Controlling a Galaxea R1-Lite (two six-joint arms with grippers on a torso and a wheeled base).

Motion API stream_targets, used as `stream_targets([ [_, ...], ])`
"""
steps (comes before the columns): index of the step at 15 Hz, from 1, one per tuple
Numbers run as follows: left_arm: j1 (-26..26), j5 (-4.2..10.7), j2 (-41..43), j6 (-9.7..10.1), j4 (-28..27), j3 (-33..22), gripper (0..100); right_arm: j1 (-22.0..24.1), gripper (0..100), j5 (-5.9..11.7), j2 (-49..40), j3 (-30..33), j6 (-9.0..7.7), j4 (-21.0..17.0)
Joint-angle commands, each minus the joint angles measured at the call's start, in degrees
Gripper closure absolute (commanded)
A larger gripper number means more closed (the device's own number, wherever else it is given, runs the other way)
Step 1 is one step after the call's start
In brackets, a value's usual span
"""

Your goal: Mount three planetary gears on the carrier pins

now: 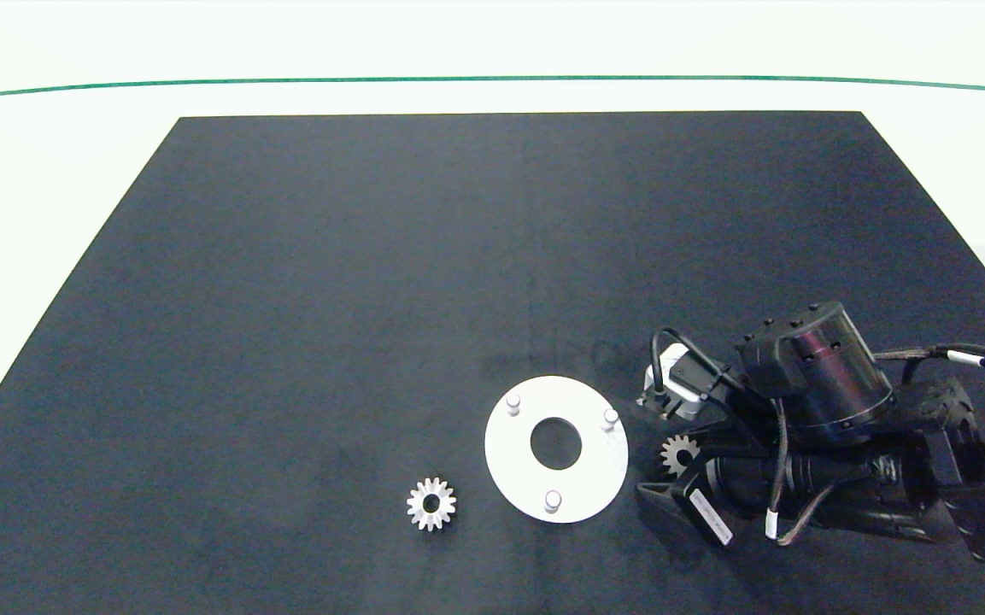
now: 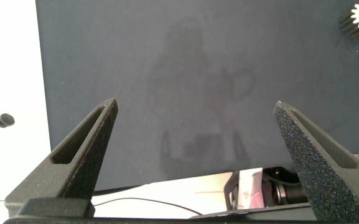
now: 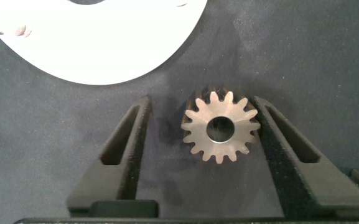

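Note:
The white round carrier disc (image 1: pixel 516 468) lies on the dark mat near the front, and its three carrier pins (image 1: pixel 513 403) (image 1: pixel 610 418) (image 1: pixel 553 500) stand bare. One silver planetary gear (image 1: pixel 430 504) lies flat to the disc's left. Another gear (image 1: pixel 678 454) lies just right of the disc. In the right wrist view that gear (image 3: pixel 219 127) rests on the mat between the fingers of my open right gripper (image 3: pixel 201 104). One finger (image 3: pixel 279 143) is close against its teeth, and the disc's edge (image 3: pixel 104 50) lies just beyond. My left gripper (image 2: pixel 195 106) hangs open over bare mat and holds nothing.
The dark mat (image 1: pixel 372 282) covers most of the white table, whose far side carries a green line (image 1: pixel 492 79). My right arm (image 1: pixel 817 401) and its cables fill the front right corner. The left arm is outside the head view.

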State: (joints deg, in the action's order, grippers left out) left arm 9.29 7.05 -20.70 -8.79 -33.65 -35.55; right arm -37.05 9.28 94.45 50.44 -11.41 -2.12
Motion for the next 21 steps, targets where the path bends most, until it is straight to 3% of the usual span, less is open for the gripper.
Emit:
stream_targets([
  [1, 0.0, 0.07, 0.0, 0.00, -0.2, 0.0, 0, 0.1, 42, 0.04, 0.0, 0.0, -0.10, 0.0],
  [21, 0.1, -0.01, -0.2, 0.00, -0.2, -0.1, 0, 0.3, 82, 0.30, -0.5, -0.9, -0.37, -1.3],
])
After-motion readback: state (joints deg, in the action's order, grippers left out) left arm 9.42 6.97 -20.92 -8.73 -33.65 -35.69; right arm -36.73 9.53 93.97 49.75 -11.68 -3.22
